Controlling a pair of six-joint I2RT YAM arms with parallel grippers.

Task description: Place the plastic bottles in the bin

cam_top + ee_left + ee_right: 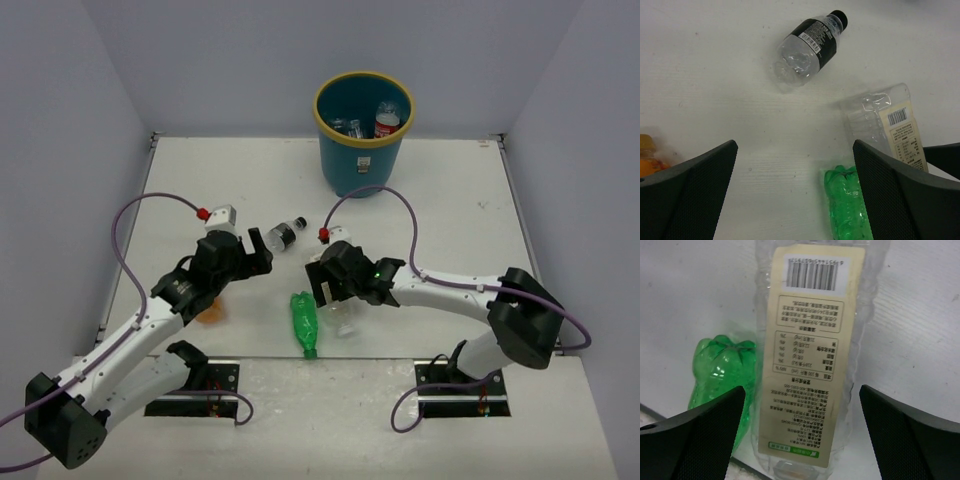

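The teal bin (360, 165) with a yellow rim stands at the back and holds a red-labelled bottle (387, 120) and clear ones. A black-labelled clear bottle (285, 235) (807, 47) lies on the table just ahead of my left gripper (260, 256) (794, 150), which is open and empty above bare table. A green bottle (304, 322) (847, 205) (722, 370) lies beside a clear pale-labelled bottle (346, 320) (887, 125) (810, 365). My right gripper (328, 292) (802, 395) is open, its fingers on either side of the pale-labelled bottle. An orange bottle (212, 311) (650, 157) lies under my left arm.
The white table (450, 200) has grey walls on three sides. Purple cables loop over both arms. Two black base plates (465, 390) sit at the near edge.
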